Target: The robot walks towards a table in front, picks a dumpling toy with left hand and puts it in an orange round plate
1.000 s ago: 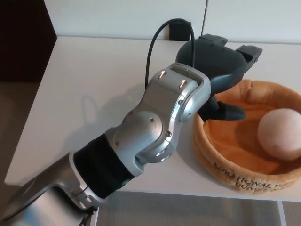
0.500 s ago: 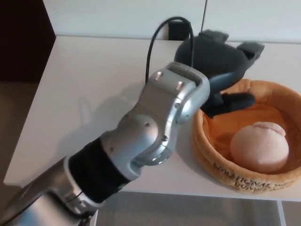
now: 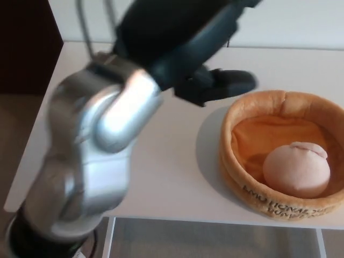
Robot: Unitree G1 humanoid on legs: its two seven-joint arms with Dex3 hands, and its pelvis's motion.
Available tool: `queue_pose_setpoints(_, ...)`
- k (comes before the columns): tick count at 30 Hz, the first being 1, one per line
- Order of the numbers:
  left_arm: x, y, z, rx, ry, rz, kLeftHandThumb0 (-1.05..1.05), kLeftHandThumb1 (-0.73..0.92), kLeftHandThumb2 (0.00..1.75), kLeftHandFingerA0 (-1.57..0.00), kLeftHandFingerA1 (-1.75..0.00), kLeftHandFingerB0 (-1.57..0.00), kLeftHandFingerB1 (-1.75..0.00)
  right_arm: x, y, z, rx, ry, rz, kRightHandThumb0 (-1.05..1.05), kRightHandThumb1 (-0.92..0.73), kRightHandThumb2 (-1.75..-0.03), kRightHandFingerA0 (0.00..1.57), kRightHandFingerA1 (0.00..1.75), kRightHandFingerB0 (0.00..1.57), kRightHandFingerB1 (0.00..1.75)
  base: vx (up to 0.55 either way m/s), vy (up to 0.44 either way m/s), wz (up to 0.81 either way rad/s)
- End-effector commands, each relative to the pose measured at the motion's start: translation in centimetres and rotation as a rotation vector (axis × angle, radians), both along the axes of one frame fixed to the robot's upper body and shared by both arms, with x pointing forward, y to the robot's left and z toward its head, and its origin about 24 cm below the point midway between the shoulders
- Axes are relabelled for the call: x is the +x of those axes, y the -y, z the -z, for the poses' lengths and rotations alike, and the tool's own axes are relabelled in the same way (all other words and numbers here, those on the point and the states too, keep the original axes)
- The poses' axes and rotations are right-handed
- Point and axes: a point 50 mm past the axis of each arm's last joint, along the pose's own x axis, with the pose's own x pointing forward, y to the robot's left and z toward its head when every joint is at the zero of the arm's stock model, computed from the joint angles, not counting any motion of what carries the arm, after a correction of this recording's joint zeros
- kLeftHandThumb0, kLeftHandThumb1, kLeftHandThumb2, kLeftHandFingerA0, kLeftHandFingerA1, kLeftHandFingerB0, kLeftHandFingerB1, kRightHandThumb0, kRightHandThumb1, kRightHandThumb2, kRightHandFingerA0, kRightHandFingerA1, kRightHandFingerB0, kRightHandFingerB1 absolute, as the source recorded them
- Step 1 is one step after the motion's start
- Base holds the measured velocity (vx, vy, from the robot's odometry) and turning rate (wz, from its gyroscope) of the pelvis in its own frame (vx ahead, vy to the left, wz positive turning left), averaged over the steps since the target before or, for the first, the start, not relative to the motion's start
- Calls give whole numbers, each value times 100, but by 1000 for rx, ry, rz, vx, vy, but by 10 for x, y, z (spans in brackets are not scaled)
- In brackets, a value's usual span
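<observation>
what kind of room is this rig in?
Probably an indoor lab or office test corner: a plain white table against a pale wall, holding only a soft orange plate with a dumpling toy.

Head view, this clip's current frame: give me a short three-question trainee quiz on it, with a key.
1. True or false: the dumpling toy lies inside the orange plate.
2. Is the left robot hand (A) over the plate's middle, (B) left of the plate above the white table, or (C) below the table edge?
3. What does the left robot hand hold?

Key: 1 true. 2 B. 3 nothing; its fingers are apart and blurred.
</observation>
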Motion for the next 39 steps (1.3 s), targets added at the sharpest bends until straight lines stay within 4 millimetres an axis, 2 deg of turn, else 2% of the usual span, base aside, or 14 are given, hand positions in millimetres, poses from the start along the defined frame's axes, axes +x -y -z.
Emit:
queue_pose_setpoints(1, -99, -95, 18, -249, 87, 254, -9, 35, 84, -11, -50, -9, -48, 11, 5, -2, -24, -7, 72, -41, -60, -59, 80, 89, 31, 31, 0, 0, 0)
queue_pose_setpoints(7, -138, -121, 46, -338, -81, 208, -3, 41, 92, -14, -53, -17, -52, 4, 8, -1, -25, -17, 80, -40, -60, -59, 79, 96, 30, 31, 0, 0, 0)
queue_pose_setpoints(8, -158, -134, 58, -376, -176, 138, -2, 56, 60, -30, -38, -28, -36, 0, 9, 0, -26, -27, 87, -41, -61, -58, 77, 90, 31, 30, 0, 0, 0)
queue_pose_setpoints(12, -170, -143, 67, -401, -238, 86, -2, 56, 60, -30, -38, -28, -36, -2, 10, 0, -28, -34, 94, -41, -61, -58, 77, 90, 31, 30, 0, 0, 0)
queue_pose_setpoints(14, -218, -197, 135, -447, -597, -237, -5, 51, 57, -48, -45, -30, -33, -8, 11, 1, -24, -63, 104, -40, -61, -59, 78, 78, 29, 32, 0, 0, 0)
queue_pose_setpoints(18, -239, -208, 156, -435, -704, -334, -5, 51, 57, -48, -45, -30, -33, -9, 12, 1, -25, -60, 103, -40, -61, -59, 78, 78, 29, 32, 0, 0, 0)
queue_pose_setpoints(24, -273, -233, 228, -109, -1106, -610, 5, 46, 68, -19, -35, -34, -37, -19, 12, 3, -31, -77, 120, -41, -61, -60, 79, 76, 30, 31, 0, 0, 0)
queue_pose_setpoints(25, -279, -242, 248, -5, -1202, -665, 8, 31, 91, -3, -48, -24, -51, -20, 12, 4, -30, -77, 124, -41, -61, -59, 80, 79, 29, 31, 0, 0, 0)
queue_pose_setpoints(28, -288, -255, 266, 153, -1280, -710, 8, 31, 91, -3, -48, -24, -51, -20, 12, 4, -28, -74, 129, -41, -61, -59, 80, 79, 29, 31, 0, 0, 0)
queue_pose_setpoints(29, -294, -263, 284, 219, -1358, -748, 10, 25, 84, -6, -52, -28, -55, -22, 11, 4, -28, -78, 132, -40, -62, -60, 78, 79, 28, 31, 0, 0, 0)
queue_pose_setpoints(30, -307, -275, 306, 386, -1484, -785, -2, 44, 61, -15, -43, -41, -35, -27, 10, 6, -29, -88, 131, -41, -62, -58, 75, 75, 30, 31, 0, 0, 0)
queue_pose_setpoints(34, -316, -280, 314, 497, -1547, -775, -2, 44, 61, -15, -43, -41, -35, -31, 10, 7, -31, -96, 125, -41, -62, -58, 75, 75, 30, 31, 0, 0, 0)
queue_pose_setpoints(35, -316, -280, 318, 518, -1599, -748, -15, 55, 57, -49, -54, -44, -35, -34, 11, 7, -31, -94, 139, -37, -59, -58, 79, 75, 32, 31, 0, 0, 0)
queue_pose_setpoints(39, -316, -282, 334, 537, -1760, -721, -20, 50, 55, -57, -45, -50, -37, -44, 13, 7, -33, -87, 155, -30, -57, -57, 76, 71, 34, 33, 0, 0, 0)
